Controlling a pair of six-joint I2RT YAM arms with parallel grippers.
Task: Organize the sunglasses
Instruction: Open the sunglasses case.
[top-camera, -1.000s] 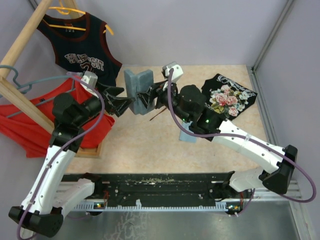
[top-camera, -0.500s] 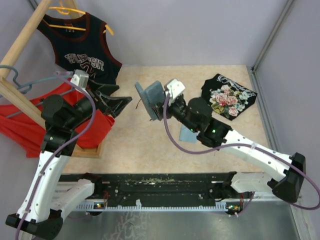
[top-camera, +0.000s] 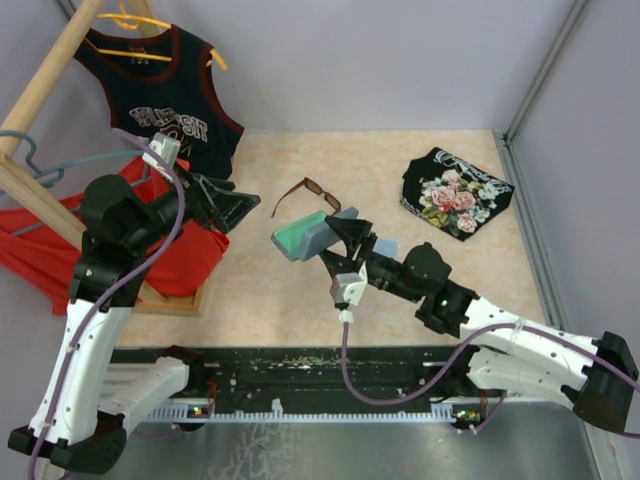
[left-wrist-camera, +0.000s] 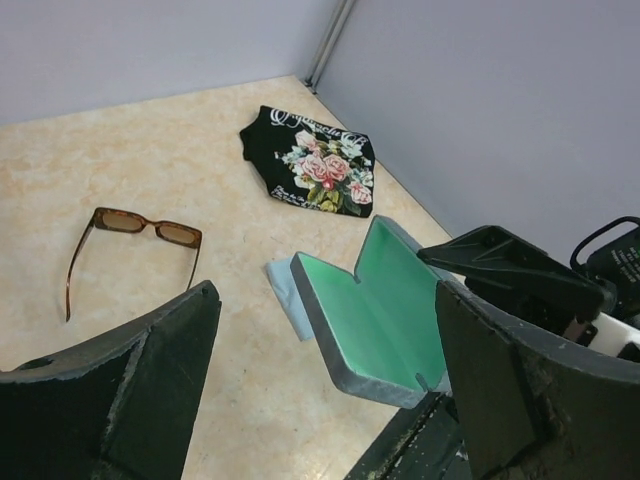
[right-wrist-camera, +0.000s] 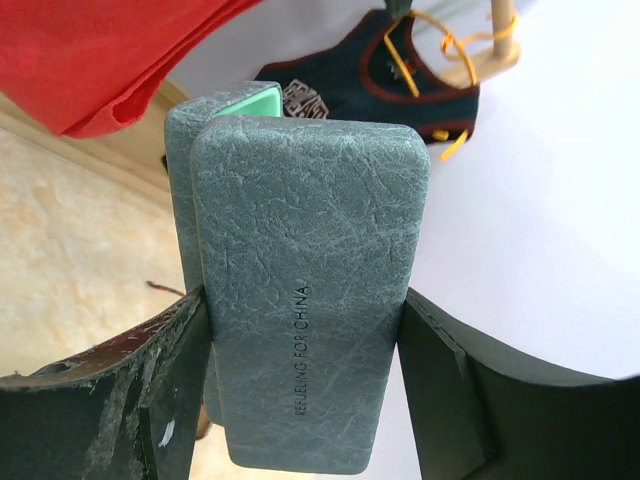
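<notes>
From above, the sunglasses (top-camera: 318, 190) are lying unfolded on the table (top-camera: 260, 280), toward the middle of its far edge. The left gripper (top-camera: 240, 203) is hovering near them on their left, jaws spread wide and holding nothing. The right gripper (top-camera: 336, 236) is clamping an open grey-blue case (top-camera: 300, 238) above the table's middle. A folded black garment (top-camera: 455, 192) with roses is lying by the far right corner.

From the left wrist, the sunglasses (left-wrist-camera: 178, 234) are resting apart from the case (left-wrist-camera: 370, 300), which is showing its green lining. A light blue cloth (left-wrist-camera: 283, 285) is peeking out beside the case.

From the right wrist, both fingers (right-wrist-camera: 120, 400) are pressing the shell of the case (right-wrist-camera: 300, 300). A red garment (right-wrist-camera: 100, 50) and a dark jersey (right-wrist-camera: 390, 70) are hanging behind it.
</notes>
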